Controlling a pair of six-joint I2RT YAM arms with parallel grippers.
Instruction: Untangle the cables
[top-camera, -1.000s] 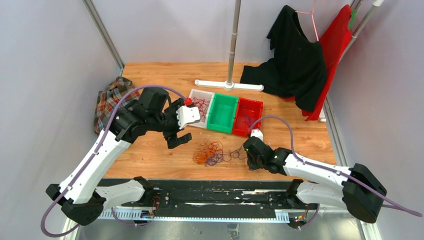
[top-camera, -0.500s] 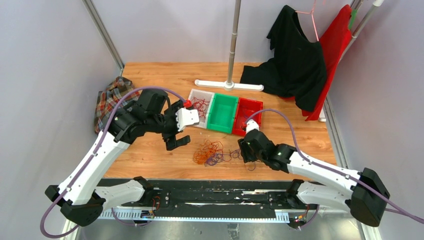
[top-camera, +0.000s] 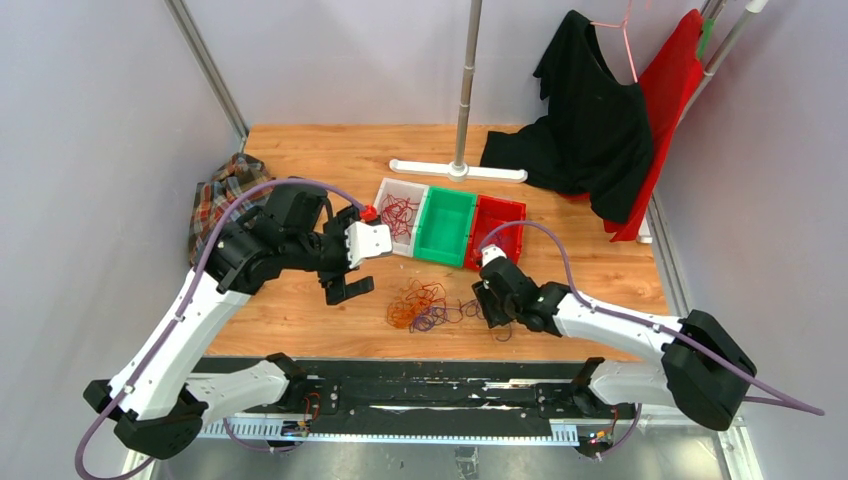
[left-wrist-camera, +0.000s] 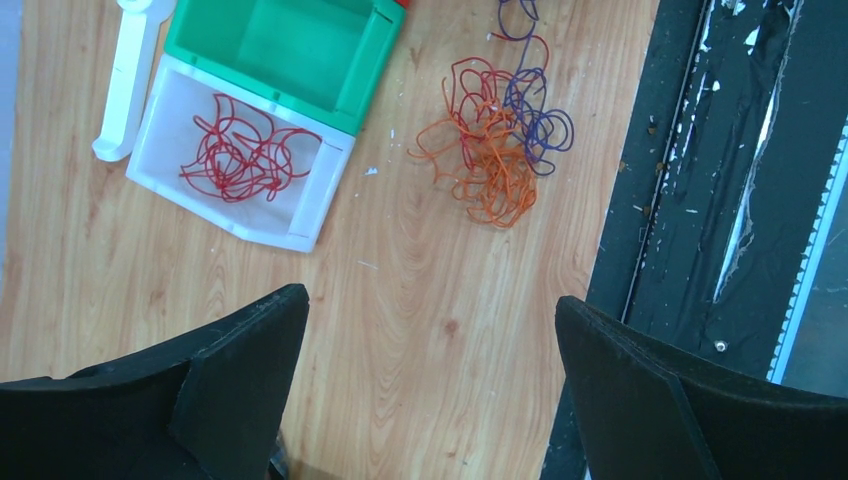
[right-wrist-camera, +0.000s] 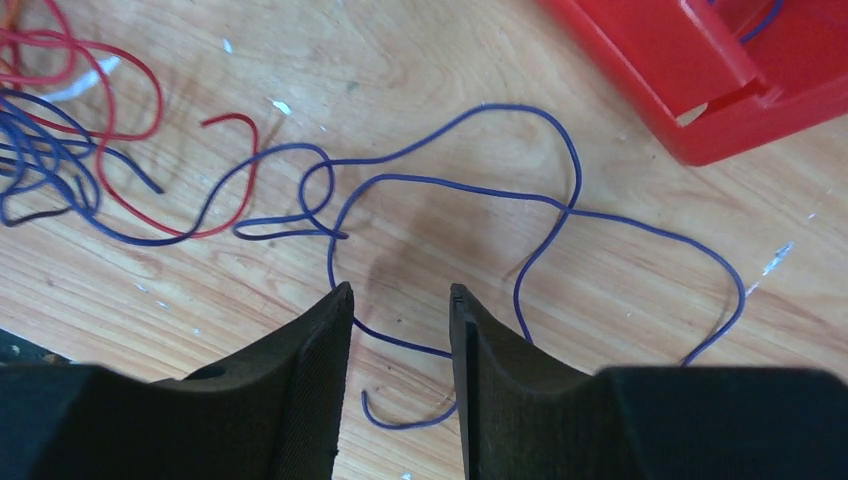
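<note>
Since the earlier view, the right arm has reached slightly further in, while the left arm has barely moved. The tangled cables (top-camera: 420, 305), a wiry knot of thin orange, red and purple wires, lie on the wooden tabletop (top-camera: 300, 150) between the two grippers, just in front of a row of three plastic bins.

In its wrist view the right gripper (right-wrist-camera: 400, 292) has its black fingers partly apart and low over the wood. A loose purple wire (right-wrist-camera: 450, 190) trailing from the clump loops across the table, and one stretch of it crosses the gap between the fingers without being pinched. Nothing is held.

The left gripper (top-camera: 372, 265) hangs above the table with its jaws spread wide and empty. Its wrist view looks down on the cables (left-wrist-camera: 495, 140) and on the clear white bin (left-wrist-camera: 300, 225), which holds a loose bundle of red wires (left-wrist-camera: 238, 155). Beside that bin stand the green bin (top-camera: 445, 240) and the red bin (top-camera: 513, 208), the red one nearest the right gripper, with a few dark strands inside.
</note>
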